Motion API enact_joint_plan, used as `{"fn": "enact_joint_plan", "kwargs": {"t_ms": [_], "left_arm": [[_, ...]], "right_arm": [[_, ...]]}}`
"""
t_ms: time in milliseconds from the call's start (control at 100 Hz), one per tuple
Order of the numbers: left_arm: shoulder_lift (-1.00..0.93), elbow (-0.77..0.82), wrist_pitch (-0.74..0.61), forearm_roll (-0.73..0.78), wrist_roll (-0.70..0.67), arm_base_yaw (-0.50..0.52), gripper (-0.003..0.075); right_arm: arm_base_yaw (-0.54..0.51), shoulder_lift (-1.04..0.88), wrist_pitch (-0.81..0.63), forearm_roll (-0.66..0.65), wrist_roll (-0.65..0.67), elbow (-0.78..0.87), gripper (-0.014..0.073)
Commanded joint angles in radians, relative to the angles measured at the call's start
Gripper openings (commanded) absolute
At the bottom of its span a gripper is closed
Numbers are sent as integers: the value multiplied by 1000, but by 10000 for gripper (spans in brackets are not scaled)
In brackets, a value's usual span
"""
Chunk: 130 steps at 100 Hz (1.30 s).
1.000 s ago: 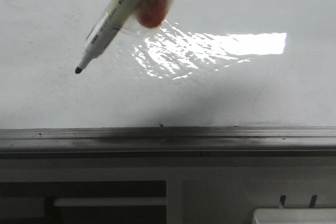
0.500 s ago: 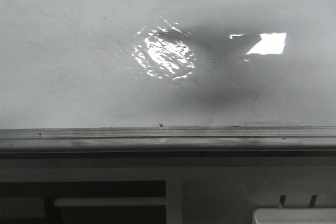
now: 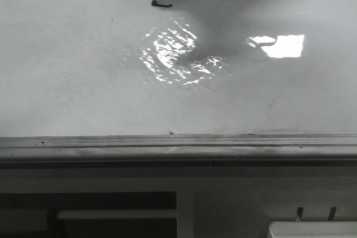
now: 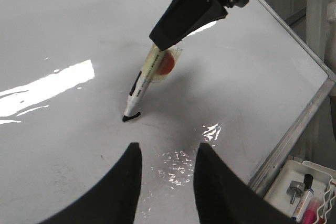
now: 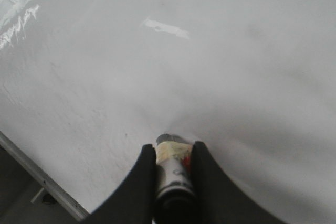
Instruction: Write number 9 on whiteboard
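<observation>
The whiteboard [image 3: 83, 82] [image 4: 63, 24] [image 5: 236, 51] is a glossy white-grey sheet with glare patches. My right gripper [image 5: 173, 150] [image 4: 169, 39] is shut on a white marker [image 4: 143, 85] [image 5: 173, 174] wrapped in tape with a red spot. The marker's black tip [image 3: 156, 1] touches the board far from the front edge. A short black stroke [image 3: 163, 5] [image 4: 133, 117] lies at the tip; no whole number 9 is in view. My left gripper [image 4: 167, 148] hovers open well away from the stroke, holding nothing.
A dull grey metal edge strip [image 3: 178, 146] [image 4: 294, 135] borders the board. Beyond it sits a white tray [image 4: 315, 174] holding spare markers [image 4: 303, 203]. The corner of a white tray-like object [image 3: 312, 229] shows at the front right.
The marker moved away from the front edge and rightward, then its tip came down on the board and left a short black stroke.
</observation>
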Motion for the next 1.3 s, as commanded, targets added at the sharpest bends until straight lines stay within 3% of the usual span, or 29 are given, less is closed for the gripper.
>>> {"fn": "enact_joint_plan", "kwargs": {"t_ms": [0, 130, 430, 620, 830, 1170, 1290], "left_arm": [[-4, -32, -77, -21, -13, -6, 232], [-4, -32, -77, -21, -13, -6, 232], [-4, -32, -77, -21, -13, -6, 232], [-4, -32, -77, -21, -13, -6, 232], [-4, -32, -77, -21, -13, -6, 232], [126, -32, -104, 39, -13, -35, 237], [221, -36, -181, 53, -13, -83, 296]], "right_arm": [[12, 23, -50, -22, -9, -39, -67], [30, 26, 48, -10, -5, 3, -66], [-39, -41, 8, -75, 1, -51, -69], [-41, -15, 95, -51, 1, -40, -69], [30, -15, 127, 17, 1, 104, -69], [136, -71, 87, 58, 1, 63, -69], [165, -71, 104, 89, 1, 63, -69]]}}
